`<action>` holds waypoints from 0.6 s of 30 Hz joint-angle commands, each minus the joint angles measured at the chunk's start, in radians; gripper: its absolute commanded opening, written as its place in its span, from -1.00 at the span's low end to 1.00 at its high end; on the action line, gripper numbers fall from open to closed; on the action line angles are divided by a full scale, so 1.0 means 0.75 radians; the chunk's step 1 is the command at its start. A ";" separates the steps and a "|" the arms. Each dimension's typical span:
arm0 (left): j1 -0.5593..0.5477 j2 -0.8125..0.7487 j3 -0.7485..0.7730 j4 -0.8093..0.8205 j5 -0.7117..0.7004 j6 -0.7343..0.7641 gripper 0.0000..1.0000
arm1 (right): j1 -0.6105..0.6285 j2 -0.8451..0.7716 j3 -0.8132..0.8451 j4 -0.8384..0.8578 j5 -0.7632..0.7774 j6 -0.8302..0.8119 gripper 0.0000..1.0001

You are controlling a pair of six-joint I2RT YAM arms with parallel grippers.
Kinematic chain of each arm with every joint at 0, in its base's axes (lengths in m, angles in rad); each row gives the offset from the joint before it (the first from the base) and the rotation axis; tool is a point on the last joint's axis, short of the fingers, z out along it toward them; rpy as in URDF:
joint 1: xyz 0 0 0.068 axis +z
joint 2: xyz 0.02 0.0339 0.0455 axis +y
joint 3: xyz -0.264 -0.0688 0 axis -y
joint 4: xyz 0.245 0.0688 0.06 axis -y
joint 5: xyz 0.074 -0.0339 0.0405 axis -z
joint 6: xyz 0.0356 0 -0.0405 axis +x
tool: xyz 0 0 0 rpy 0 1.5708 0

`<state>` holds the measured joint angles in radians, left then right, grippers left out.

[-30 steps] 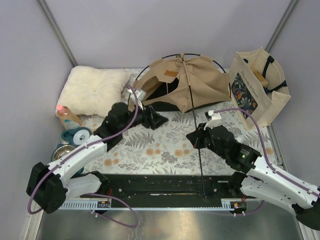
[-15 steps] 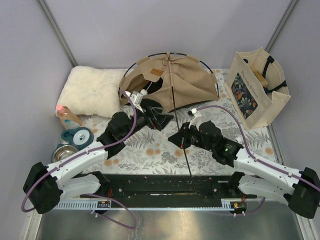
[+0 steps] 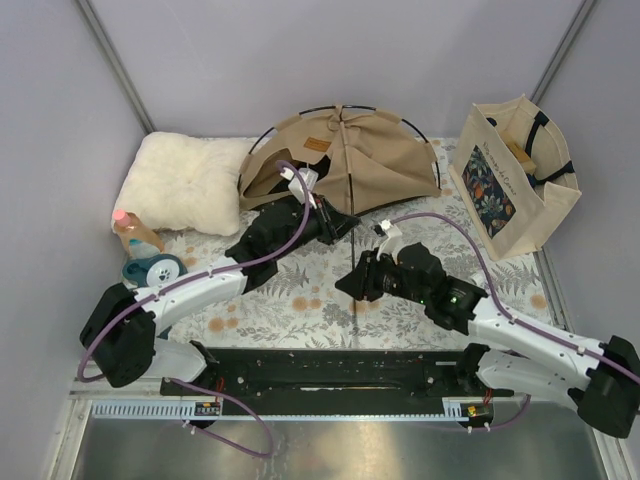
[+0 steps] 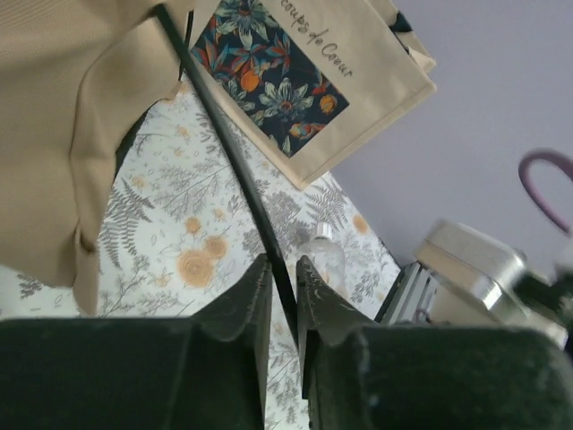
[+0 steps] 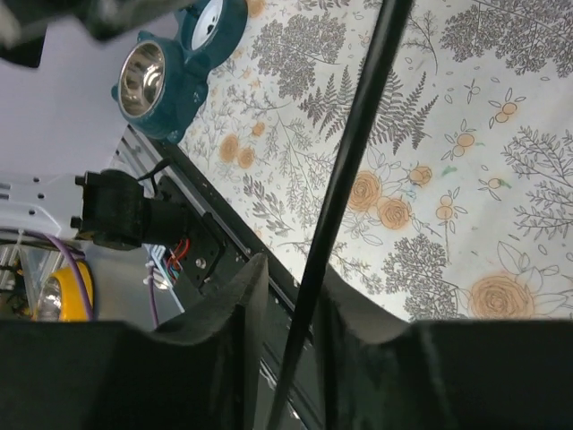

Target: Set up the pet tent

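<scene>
The tan pet tent [image 3: 375,160] lies slumped at the back of the table, its fabric [image 4: 72,134] filling the upper left of the left wrist view. A thin black pole [image 3: 344,170] runs from its top toward the front. My left gripper [image 3: 341,222] is shut on this pole [image 4: 224,134] just in front of the tent, and both fingers [image 4: 246,296] press it. Further down the pole [image 5: 358,134], my right gripper [image 3: 350,285] stands slightly open around it. There the pole rests against one finger, with a gap to the other [image 5: 251,287].
A white fluffy cushion [image 3: 190,180] lies at the back left. Below it stand a pink-capped bottle [image 3: 130,232] and a teal pet bowl [image 3: 155,270] [image 5: 170,76]. A floral tote bag [image 3: 515,175] [image 4: 304,81] stands at the back right. A black rail [image 3: 330,370] lines the front edge.
My left gripper has moved right to the pole and shut on it. My right gripper has loosened from its grip on the pole. The tent shifted left.
</scene>
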<state>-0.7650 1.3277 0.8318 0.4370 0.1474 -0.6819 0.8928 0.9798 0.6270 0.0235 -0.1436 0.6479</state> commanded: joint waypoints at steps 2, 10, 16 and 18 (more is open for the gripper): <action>0.008 0.070 0.183 -0.022 0.081 0.073 -1.00 | 0.000 -0.214 -0.040 -0.170 0.005 -0.062 0.11; 0.006 0.107 0.245 -0.031 0.063 0.034 -1.00 | 0.000 -0.437 -0.100 -0.442 0.022 -0.124 0.71; 0.004 0.134 0.278 -0.006 0.016 -0.034 -1.00 | 0.002 -0.356 -0.212 -0.149 -0.270 -0.052 0.61; 0.006 0.134 0.274 0.008 -0.014 -0.054 -1.00 | 0.000 -0.317 -0.253 -0.050 -0.316 -0.013 0.52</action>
<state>-0.7620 1.4322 0.9817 0.3305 0.1776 -0.7109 0.8928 0.6979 0.4835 -0.1810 -0.2481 0.5934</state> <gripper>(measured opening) 0.056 0.790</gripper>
